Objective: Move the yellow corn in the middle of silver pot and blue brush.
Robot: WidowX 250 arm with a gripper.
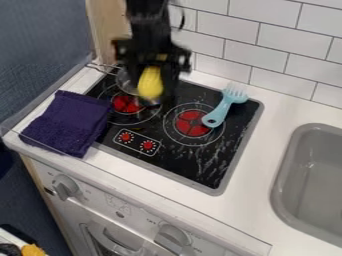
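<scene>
Oven knobs (172, 239) front a toy cooktop (200, 172), above whose left side a black gripper (152, 91) holds yellow corn (151, 82) clamped in its jaws. Pickup appears done; placement remains, between silver pot (124, 80), cooktop's back left, and blue brush (222, 108), back right.

The robot arm (148, 22) is black all over, a thick, dark column in its upper part. Lower down it broadens into a wide, blocky black section, much wider than the column, with an uneven outline and a squarish lump jutting out at its left and right ends. On the right of the column, a thin black cable (182, 19) bows outward in a loose curve. The gripper (151, 90) is black as well, with dark, chunky fingers. Screws and markings are too indistinct to make out.
</scene>
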